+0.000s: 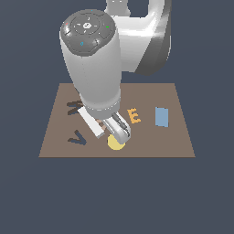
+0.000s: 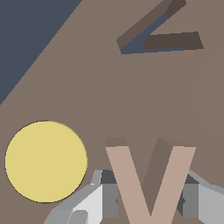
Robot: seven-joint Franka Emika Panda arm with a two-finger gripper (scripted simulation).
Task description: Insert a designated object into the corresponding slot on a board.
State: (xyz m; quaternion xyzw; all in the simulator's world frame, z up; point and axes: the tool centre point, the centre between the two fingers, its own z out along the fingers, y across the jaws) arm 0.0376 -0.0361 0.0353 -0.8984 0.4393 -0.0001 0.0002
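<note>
Brown board (image 1: 178, 137). At the exterior view's left: zigzag mark (image 1: 73, 108) farther back, V-shaped slot (image 1: 77, 138) near the front edge. Centre: gripper (image 1: 117, 132) low over the board, fingers (image 2: 94, 199) clamped on the tan V piece (image 2: 148, 183), beside a yellow disc (image 1: 116, 143). Then orange E (image 1: 134, 116); blue rectangle (image 1: 161, 116) rightmost.

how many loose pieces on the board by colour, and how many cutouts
tan V piece: 1
orange E: 1
yellow disc: 1
blue rectangle: 1
dark cutouts, V slot and zigzag recess: 2
total: 4 pieces, 2 cutouts
</note>
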